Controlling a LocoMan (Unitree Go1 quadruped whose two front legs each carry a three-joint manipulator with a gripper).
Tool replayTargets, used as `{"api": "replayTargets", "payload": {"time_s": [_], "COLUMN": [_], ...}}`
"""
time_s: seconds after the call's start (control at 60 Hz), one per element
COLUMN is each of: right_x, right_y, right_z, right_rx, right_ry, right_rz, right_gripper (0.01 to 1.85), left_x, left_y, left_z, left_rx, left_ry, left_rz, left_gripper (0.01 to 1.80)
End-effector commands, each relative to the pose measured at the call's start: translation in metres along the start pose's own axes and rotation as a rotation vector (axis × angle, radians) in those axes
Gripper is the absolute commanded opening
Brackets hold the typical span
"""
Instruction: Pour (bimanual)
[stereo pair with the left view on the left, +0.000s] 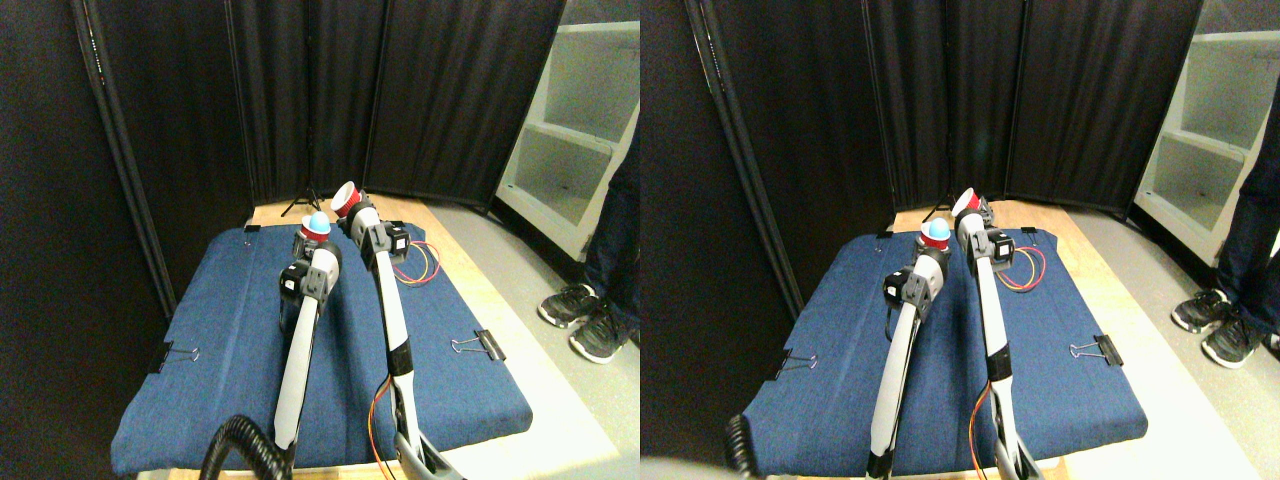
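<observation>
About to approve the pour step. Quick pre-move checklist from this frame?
1. Red cup at right claw, tilted toward the left: ok.
2. Cup with blue ball at left claw, upright: ok.
3. Red cup mouth over the other cup: not ok, it sits beside and above.
4. Grip firmness, both claws: cannot tell.
5. Person's shoes off the blue cloth: ok.

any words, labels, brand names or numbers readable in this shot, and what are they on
None can be read.
The red cup in the right end effector: no print visible.
The cup with the blue ball at the left end effector: no print visible.
Blue cloth, binder clips, white shelf: no lettering shows.
</observation>
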Motion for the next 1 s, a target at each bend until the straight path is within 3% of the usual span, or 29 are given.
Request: {"api": "replayTargets", "payload": {"time_s": [0.017,0.3,0.433,0.667,1.0], "right_x": [0.001,-0.004,-0.005,-0.004,0.006], "right_y": [-0.008,-0.027,-0.04,-0.064,-0.091], "right_z": [0.009,0.008,0.008,0.003,-0.006], "right_rx": [0.221,0.367,0.391,0.401,0.406], "right_ry": [0.009,0.019,-0.016,-0.035,-0.064], "right_rz": [0.003,0.049,0.047,0.044,0.007], "right_gripper": [0.33,0.33,0.33,0.33,0.33], "left_x": [-0.001,0.005,0.011,0.027,0.05], "left_y": [-0.009,-0.002,0.005,0.028,0.057], "left_z": [0.006,0.017,0.022,0.027,0.028], "left_rx": [-0.002,-0.01,-0.008,-0.022,-0.025], "left_ry": [-0.033,-0.033,-0.062,-0.137,-0.173], "left_rz": [-0.061,-0.06,-0.053,-0.02,0.062], "left_gripper": [0.33,0.33,0.33,0.33,0.33]}}
